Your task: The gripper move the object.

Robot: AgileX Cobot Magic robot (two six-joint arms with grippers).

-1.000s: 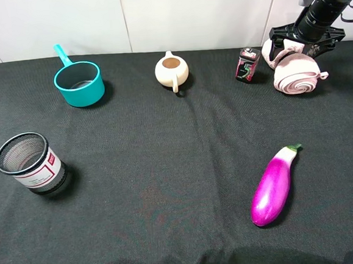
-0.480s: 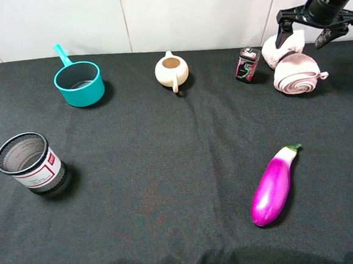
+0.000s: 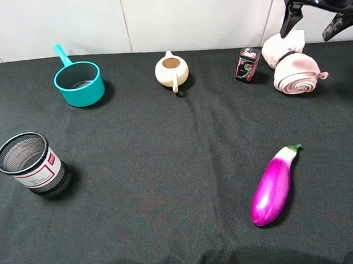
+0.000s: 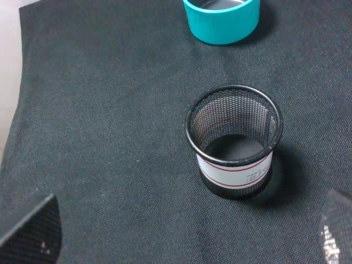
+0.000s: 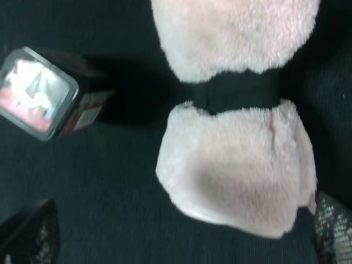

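Gripper point(image 3: 322, 20) of the right arm raised above the object point(image 3: 292, 65), fingers spread apart and clear of it. The object, a pale pink cloth in two rolled lumps, lies on the black cloth point(image 3: 168, 187) just right of the small carton point(image 3: 247, 64). Left gripper's fingertips also stand apart, well away from the mesh cup point(image 4: 235, 142)
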